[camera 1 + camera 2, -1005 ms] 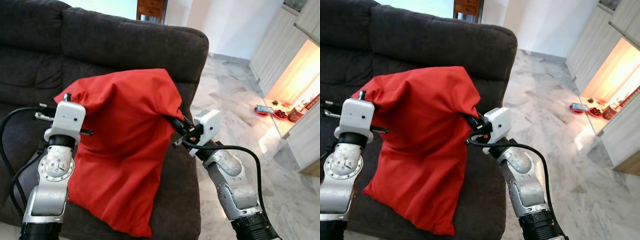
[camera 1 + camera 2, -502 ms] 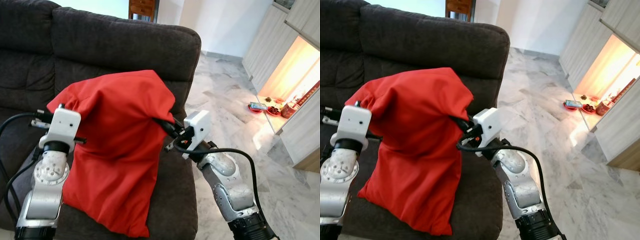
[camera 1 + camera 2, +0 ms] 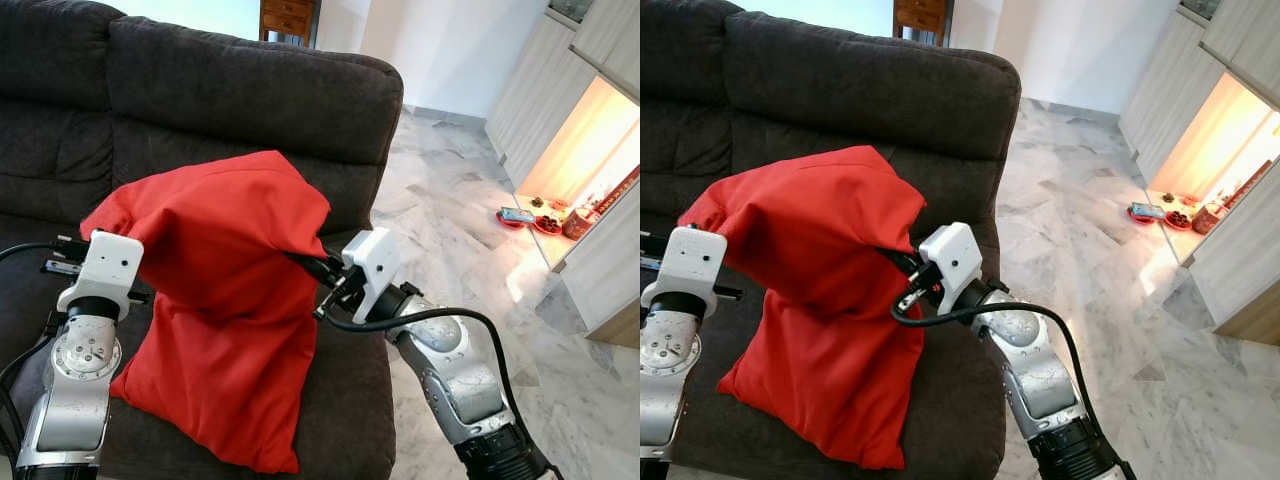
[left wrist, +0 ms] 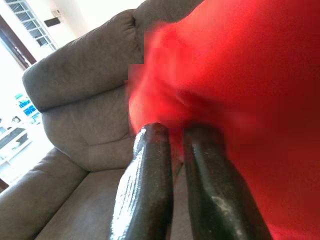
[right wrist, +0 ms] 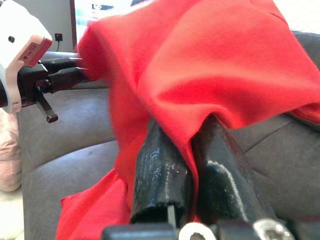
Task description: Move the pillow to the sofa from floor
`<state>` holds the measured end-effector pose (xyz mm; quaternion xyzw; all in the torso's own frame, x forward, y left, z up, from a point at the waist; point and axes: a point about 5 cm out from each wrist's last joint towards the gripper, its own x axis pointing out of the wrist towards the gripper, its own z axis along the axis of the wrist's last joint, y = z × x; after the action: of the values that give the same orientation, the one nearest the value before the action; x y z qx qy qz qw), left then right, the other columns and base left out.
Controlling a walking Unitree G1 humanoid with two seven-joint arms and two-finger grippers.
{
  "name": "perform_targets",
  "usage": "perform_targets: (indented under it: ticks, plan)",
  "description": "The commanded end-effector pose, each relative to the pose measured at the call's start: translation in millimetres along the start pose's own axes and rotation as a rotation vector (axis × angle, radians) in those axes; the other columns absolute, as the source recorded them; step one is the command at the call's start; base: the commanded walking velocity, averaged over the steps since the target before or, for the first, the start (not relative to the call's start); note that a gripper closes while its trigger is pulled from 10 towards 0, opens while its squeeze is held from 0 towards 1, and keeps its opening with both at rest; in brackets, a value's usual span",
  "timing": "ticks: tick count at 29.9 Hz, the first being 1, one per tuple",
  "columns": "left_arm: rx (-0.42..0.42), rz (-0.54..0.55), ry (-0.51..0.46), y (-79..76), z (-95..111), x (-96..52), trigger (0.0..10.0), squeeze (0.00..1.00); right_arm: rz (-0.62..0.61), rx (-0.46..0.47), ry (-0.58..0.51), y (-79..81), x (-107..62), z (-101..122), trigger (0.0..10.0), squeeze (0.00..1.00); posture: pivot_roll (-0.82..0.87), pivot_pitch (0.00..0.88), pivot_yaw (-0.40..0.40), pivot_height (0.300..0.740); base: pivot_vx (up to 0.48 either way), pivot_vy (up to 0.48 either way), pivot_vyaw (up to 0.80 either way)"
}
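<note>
The left gripper (image 4: 175, 131) pinches one top corner of the red pillow (image 3: 225, 300), at about 9 o'clock in the eye views, and the right gripper (image 5: 187, 132) pinches the other top corner at about 3 o'clock, each with its two black fingers pressed on the cloth. The pillow hangs between them, and its bottom end lies on the seat of the dark grey sofa (image 3: 250, 90). Far off at 2 o'clock, some small things (image 3: 545, 213) sit in a lit opening in the pale cupboards (image 3: 600, 270).
</note>
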<state>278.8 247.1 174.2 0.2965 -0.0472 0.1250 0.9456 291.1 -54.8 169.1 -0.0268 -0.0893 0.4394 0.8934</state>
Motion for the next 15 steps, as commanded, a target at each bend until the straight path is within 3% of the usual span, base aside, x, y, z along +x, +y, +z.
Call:
perform_targets:
  ticks: [1, 3, 6, 8, 9, 15]
  plan:
    - [-0.018, -0.014, -0.017, -5.1, 6.9, 2.0, 10.0, 0.55, -0.011, -0.037, -0.053, -4.4, 1.3, 16.4, 10.0, 1.0, 0.19, 0.0, -0.181, 0.74, 0.0, 0.0, 0.0]
    - [-0.019, -0.015, -0.017, -5.6, 7.1, 2.0, 10.0, 0.55, -0.014, -0.037, -0.052, -4.9, 1.1, 16.3, 10.0, 1.0, 0.19, 0.0, -0.181, 0.74, 0.0, 0.0, 0.0]
    - [-0.026, -0.016, -0.021, -6.2, 8.3, 2.3, 10.0, 0.44, -0.023, -0.045, -0.048, -6.0, 0.4, 15.6, 10.0, 1.0, 0.19, 0.0, -0.179, 0.74, 0.0, 0.0, 0.0]
    - [-0.028, -0.017, -0.022, -6.4, 8.7, 2.6, 10.0, 0.44, -0.026, -0.049, -0.046, -6.3, 0.3, 15.4, 10.0, 0.95, 0.19, 0.0, -0.179, 0.74, 0.0, 0.0, 0.0]
    - [-0.029, -0.017, -0.023, -6.7, 9.2, 2.9, 10.0, 0.44, -0.03, -0.055, -0.043, -6.8, 0.4, 14.9, 10.0, 0.04, 0.19, 0.0, -0.179, 0.74, 0.0, 0.0, 0.0]
    - [-0.034, -0.017, -0.03, -7.6, 11.3, 3.5, 10.0, 0.42, -0.04, -0.064, -0.034, -7.9, 0.6, 13.3, 10.0, 0.0, 0.19, 0.0, -0.179, 0.74, 0.0, 0.0, 0.0]
